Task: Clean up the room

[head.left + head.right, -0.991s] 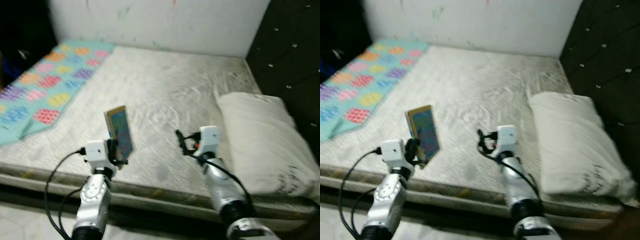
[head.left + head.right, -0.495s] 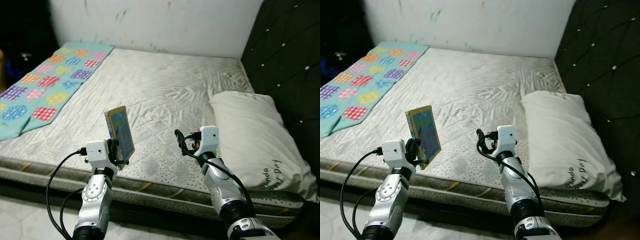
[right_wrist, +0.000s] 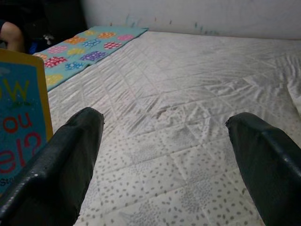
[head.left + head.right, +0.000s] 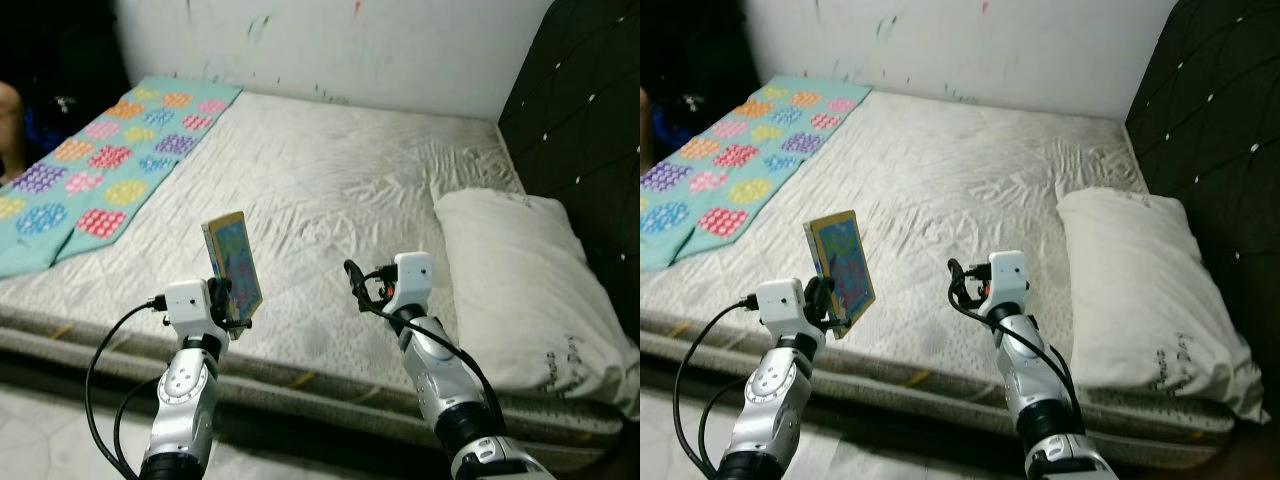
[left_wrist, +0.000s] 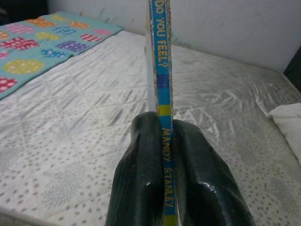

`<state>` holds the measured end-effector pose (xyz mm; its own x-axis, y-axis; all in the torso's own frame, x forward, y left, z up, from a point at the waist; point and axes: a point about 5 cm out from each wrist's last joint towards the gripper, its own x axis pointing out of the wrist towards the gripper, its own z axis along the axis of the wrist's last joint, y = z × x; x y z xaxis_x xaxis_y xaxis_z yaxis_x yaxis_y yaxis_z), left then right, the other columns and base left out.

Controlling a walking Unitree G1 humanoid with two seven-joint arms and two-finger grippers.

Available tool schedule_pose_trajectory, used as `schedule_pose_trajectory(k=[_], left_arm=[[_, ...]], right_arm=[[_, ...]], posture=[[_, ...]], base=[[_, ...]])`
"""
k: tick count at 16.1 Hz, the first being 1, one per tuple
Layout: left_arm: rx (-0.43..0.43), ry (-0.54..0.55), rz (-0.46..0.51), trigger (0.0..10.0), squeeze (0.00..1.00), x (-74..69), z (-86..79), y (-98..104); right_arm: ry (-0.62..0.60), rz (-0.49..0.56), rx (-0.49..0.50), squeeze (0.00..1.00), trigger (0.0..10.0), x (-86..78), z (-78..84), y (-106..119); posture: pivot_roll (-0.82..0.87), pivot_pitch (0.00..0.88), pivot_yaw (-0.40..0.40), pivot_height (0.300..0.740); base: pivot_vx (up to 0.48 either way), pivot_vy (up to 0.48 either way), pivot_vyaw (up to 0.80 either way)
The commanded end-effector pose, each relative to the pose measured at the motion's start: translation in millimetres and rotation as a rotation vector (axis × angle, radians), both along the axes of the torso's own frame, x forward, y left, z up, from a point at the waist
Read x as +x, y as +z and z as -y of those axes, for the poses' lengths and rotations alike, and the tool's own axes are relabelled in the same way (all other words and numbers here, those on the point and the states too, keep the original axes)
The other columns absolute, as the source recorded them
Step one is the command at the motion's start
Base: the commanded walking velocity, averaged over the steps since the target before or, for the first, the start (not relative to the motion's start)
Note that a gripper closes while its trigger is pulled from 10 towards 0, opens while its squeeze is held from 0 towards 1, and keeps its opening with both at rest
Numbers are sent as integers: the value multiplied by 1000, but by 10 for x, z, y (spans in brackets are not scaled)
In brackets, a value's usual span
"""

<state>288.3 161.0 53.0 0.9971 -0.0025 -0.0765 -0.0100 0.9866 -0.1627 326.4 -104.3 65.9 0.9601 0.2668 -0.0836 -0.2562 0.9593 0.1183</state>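
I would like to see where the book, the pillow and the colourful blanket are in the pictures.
book (image 4: pixel 233 262): left eye view, on the middle of its front cover.
pillow (image 4: pixel 520 290): left eye view, on the middle of its white top.
colourful blanket (image 4: pixel 95 165): left eye view, on its dotted middle part.

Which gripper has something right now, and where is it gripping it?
The left gripper pinches the book upright by the bottom of its spine. The right gripper is open, holding nothing.

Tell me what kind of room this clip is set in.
Most likely a bedroom: a bare quilted mattress against a tufted dark headboard, a white pillow at its head, a patterned blanket. The left claw holds a book.
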Motion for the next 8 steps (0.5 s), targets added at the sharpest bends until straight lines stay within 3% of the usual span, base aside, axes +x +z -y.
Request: schedule_pose_trajectory(k=[1, 8], left_arm=[[3, -16, 57, 10000, 0, 49, 29, 108], [5, -21, 60, 10000, 0, 51, 37, 109]], right_arm=[[1, 12, -4, 0, 10000, 25, 7, 44], [3, 11, -8, 0, 10000, 26, 8, 42]], posture=[[-21, 0, -28, 740], [-20, 0, -30, 740]], base=[[274, 0, 0], [296, 0, 0]])
